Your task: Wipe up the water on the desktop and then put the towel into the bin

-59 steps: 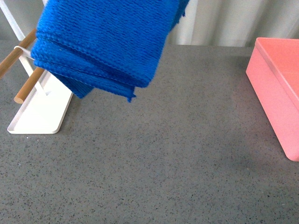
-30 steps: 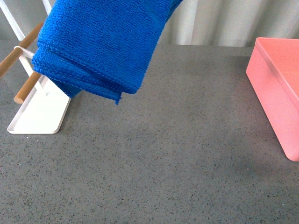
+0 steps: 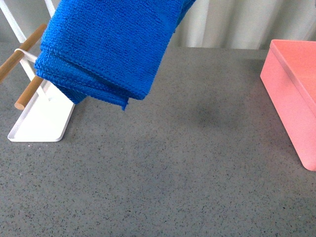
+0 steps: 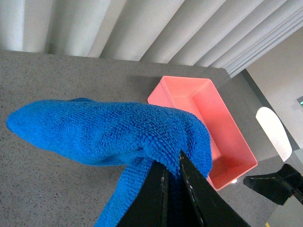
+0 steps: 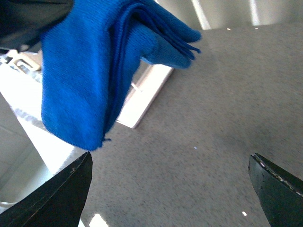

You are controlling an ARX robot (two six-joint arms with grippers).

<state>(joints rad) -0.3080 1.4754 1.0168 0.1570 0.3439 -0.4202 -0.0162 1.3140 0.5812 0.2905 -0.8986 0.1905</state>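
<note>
The blue towel (image 3: 106, 47) hangs folded in the air above the far left of the dark speckled desktop (image 3: 173, 168); neither gripper shows in the front view. In the left wrist view my left gripper (image 4: 173, 163) is shut on the towel (image 4: 109, 132), black jaws pinching a fold. The salmon-pink bin (image 3: 294, 94) stands at the right edge and looks empty in the left wrist view (image 4: 208, 123). In the right wrist view my right gripper (image 5: 170, 165) is open and empty above the desktop (image 5: 213, 118), with the towel (image 5: 90, 71) hanging beyond it.
A flat white tray (image 3: 42, 118) with wooden rods (image 3: 27, 94) on a white frame stands at the far left, partly behind the towel; it also shows in the right wrist view (image 5: 144, 97). Pale pleated curtains (image 3: 237, 22) close off the back.
The hanging towel has swung a little to the left, then settled; its lower corner sits about where it did a second ago. The bin and tray have not moved.
</note>
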